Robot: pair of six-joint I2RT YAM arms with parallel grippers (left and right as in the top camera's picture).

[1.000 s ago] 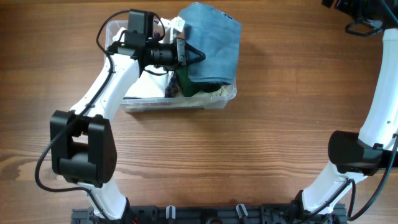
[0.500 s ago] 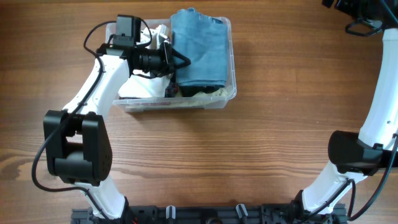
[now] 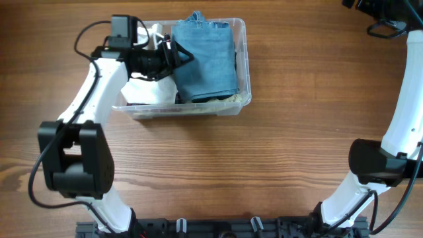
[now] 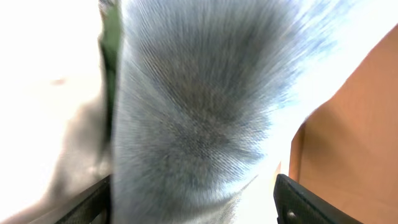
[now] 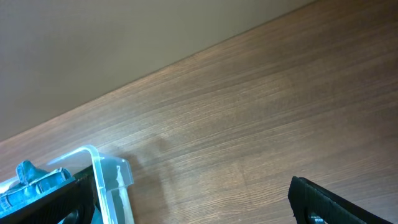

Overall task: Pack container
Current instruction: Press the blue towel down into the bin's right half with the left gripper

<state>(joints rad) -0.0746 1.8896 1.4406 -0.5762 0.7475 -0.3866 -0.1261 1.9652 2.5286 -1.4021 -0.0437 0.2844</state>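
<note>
The clear container (image 3: pixel 243 39) stands at the back of the wooden table. A folded blue cloth (image 3: pixel 206 61) lies inside its right half, with white packed items (image 3: pixel 149 92) in the left half. My left gripper (image 3: pixel 180 56) hovers over the middle of the bin at the cloth's left edge. In the left wrist view the cloth (image 4: pixel 199 106) fills the middle of the frame and the left gripper (image 4: pixel 193 202) is open, its right finger standing off the fabric. My right gripper (image 5: pixel 186 199) is open over bare table, right of the container's corner (image 5: pixel 109 177).
A strip of dark green fabric (image 4: pixel 112 37) shows beside the blue cloth. The right arm (image 3: pixel 403 119) rises along the table's right edge. Bare wooden tabletop (image 3: pixel 297 152) stretches in front of and right of the bin.
The left gripper moved left over the bin, bringing the blue cloth from over the right rim down inside. Its jaws then spread and let go of the cloth. The right arm stayed still.
</note>
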